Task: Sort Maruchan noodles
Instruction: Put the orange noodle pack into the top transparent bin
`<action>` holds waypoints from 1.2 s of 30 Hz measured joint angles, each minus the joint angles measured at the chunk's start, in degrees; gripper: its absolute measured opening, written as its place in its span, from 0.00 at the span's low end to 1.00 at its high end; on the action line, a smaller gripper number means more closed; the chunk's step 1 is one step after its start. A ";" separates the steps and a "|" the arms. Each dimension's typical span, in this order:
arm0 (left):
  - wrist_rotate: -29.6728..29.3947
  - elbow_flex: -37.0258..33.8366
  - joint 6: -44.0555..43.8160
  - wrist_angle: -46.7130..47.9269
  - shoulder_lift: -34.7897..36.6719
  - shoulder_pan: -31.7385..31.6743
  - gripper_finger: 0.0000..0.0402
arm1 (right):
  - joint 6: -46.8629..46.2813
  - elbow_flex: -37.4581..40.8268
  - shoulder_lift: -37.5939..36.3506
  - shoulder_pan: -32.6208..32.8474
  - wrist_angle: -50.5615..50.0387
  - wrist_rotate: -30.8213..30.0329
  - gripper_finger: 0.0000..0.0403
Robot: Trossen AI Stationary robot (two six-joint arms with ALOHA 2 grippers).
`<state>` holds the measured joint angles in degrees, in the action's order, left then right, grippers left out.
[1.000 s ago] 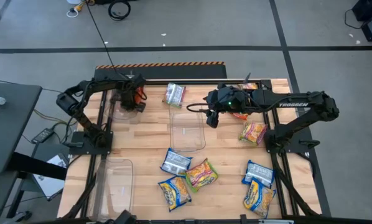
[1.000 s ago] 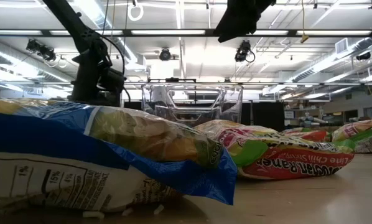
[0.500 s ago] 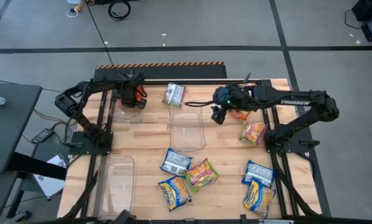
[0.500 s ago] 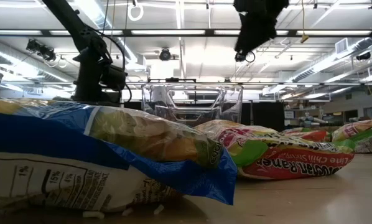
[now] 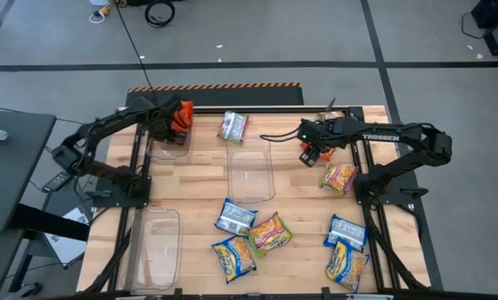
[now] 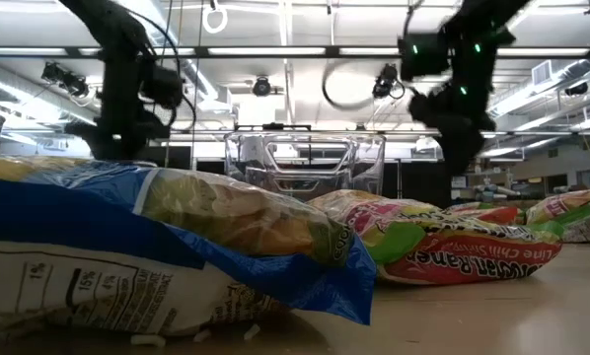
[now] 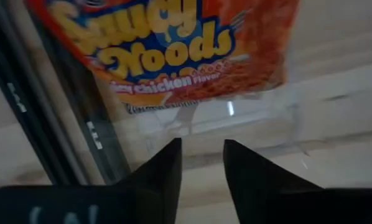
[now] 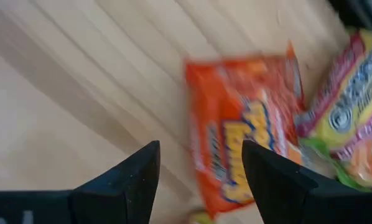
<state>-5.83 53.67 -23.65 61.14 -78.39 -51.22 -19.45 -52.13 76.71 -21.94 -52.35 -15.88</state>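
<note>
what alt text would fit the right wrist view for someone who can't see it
Right claw, open, hangs over a bare wooden table, aimed at an orange packet lying flat just ahead. A yellow-pink-green packet lies touching the orange one's right side.

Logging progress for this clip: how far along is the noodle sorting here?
Barely started. One orange packet is at the far-left bin, with the left pincer open just in front of it. The right pincer is open over another orange packet. The middle bin and near-left bin hold nothing; nine packets remain scattered.
</note>
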 joint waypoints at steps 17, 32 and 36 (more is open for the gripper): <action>10.99 0.00 -12.84 -16.29 36.07 14.79 0.38 | 3.44 5.73 12.56 -0.43 7.44 -6.65 0.46; 2.88 0.00 -10.93 -29.73 40.18 32.90 0.38 | -9.05 0.59 11.10 -0.20 6.42 -9.61 0.02; 0.13 0.00 -9.69 -29.66 40.15 35.97 0.38 | -14.31 -6.08 6.29 -0.21 2.81 -8.71 0.01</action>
<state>-5.71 53.67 -33.34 31.48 -38.24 -15.25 -33.77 -58.21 82.99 -22.15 -49.54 -24.60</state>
